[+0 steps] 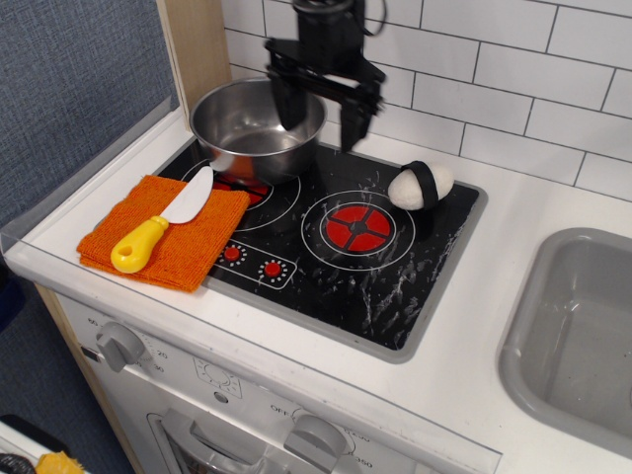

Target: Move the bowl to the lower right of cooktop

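The shiny steel bowl [254, 126] stands on the back left burner of the black cooktop [355, 267]. My gripper [318, 114] is open and empty. It hangs just above the bowl's right rim, with one finger over the bowl's inside and the other finger outside to the right. The front right part of the cooktop is bare black glass.
A white rice ball with a black band [421, 185] lies at the cooktop's back right. An orange cloth [163, 232] with a yellow-handled toy knife [163, 221] lies at the left. A grey sink [578, 336] is at the right. A tiled wall stands behind.
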`<state>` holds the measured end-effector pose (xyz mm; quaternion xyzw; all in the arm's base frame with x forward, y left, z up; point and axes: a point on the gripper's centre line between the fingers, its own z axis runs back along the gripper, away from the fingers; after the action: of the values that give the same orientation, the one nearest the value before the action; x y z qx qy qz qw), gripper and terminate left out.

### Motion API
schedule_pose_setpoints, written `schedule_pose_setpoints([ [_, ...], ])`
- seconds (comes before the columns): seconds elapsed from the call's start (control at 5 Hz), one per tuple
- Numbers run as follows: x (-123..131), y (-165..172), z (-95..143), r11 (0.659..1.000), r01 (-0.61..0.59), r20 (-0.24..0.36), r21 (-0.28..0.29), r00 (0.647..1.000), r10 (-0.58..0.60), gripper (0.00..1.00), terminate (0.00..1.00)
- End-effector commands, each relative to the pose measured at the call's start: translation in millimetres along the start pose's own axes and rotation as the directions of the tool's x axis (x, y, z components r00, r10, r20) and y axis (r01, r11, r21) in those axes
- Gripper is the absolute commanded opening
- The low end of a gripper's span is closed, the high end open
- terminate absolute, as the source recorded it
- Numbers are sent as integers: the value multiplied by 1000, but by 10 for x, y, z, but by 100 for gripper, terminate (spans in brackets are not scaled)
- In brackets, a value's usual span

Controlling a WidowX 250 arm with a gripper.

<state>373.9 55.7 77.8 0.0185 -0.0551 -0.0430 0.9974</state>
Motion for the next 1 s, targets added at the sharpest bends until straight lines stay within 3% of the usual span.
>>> schedule_pose_setpoints([
  [0.0, 103, 226, -24, 999, -40, -3, 16, 999, 40, 100, 0],
  [0.4, 168, 127, -209, 1000, -5, -47, 6, 999, 5, 100, 0],
  [0.6, 190, 110, -224, 1000, 6, -56, 11, 998, -5, 0, 0],
  [0.8, 199, 70, -270, 1000, 16, -73, 13, 997, -16, 0, 0],
])
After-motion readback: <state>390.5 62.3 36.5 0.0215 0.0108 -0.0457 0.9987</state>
